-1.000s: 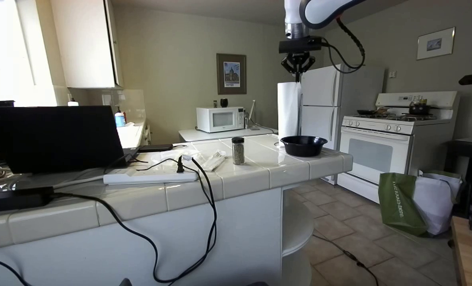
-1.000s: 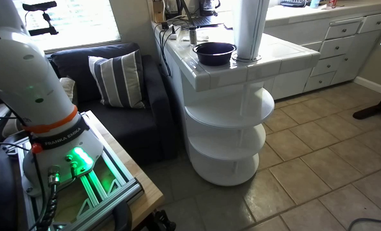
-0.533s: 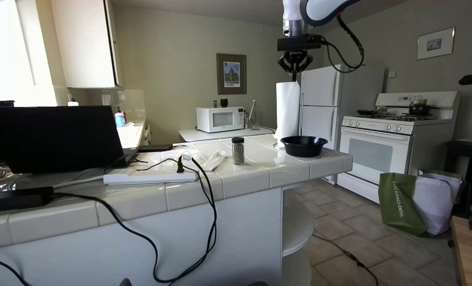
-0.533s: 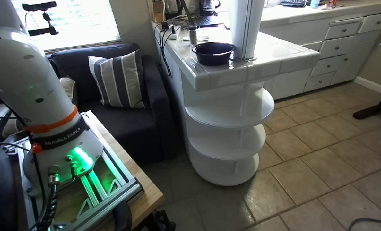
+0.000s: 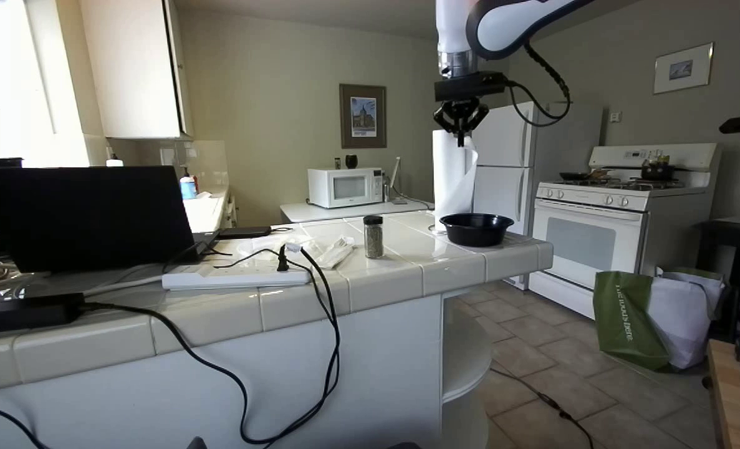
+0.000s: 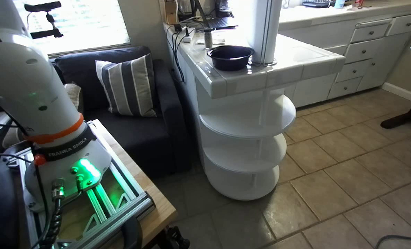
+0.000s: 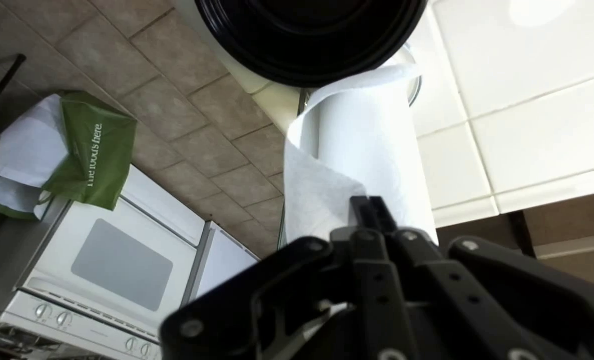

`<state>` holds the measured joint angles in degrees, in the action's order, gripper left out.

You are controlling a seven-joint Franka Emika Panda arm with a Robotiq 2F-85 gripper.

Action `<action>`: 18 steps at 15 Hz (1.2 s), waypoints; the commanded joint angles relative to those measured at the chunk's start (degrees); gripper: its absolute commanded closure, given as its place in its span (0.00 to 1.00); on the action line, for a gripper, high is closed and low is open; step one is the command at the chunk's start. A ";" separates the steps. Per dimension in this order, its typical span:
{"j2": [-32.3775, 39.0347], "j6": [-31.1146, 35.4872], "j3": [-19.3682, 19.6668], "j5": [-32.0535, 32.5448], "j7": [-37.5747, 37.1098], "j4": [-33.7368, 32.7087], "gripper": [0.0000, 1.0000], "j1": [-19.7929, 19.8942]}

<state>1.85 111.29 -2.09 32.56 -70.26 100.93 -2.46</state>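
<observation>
My gripper (image 5: pixel 461 143) points down beside the upper part of a white paper towel roll (image 5: pixel 446 178), which stands upright on the counter. In the wrist view the fingers (image 7: pixel 359 207) are together, and the loose sheet (image 7: pixel 309 192) of the roll runs to a fold that ends at their tips, pinched there. The sheet's lower part curls away from the roll. Close to the roll's foot sits a black bowl (image 5: pixel 477 231), seen also in the wrist view as a dark round bowl (image 7: pixel 312 40). The gripper lies outside the exterior view that shows the robot base (image 6: pixel 70 162).
On the tiled counter (image 5: pixel 388 280) stand a spice jar (image 5: pixel 373 238), a laptop (image 5: pixel 83 218) and a power strip (image 5: pixel 232 279) with hanging cables. Rounded shelves (image 6: pixel 247 121) form the counter's end. A fridge (image 5: pixel 500 137) and stove (image 5: pixel 594 231) are behind.
My gripper has shifted slightly left, then come lower. The paper towel roll and its stand have slid a little left, and the loose sheet now flares out from the roll.
</observation>
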 commanded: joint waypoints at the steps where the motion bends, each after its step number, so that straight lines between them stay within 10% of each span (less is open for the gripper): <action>1: 0.71 0.07 -0.51 0.41 1.16 2.51 1.00 -0.85; 18: 7.25 2.05 0.19 3.50 6.50 4.67 1.00 -2.18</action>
<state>8.85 111.32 -2.71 34.91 -66.90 104.53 -4.42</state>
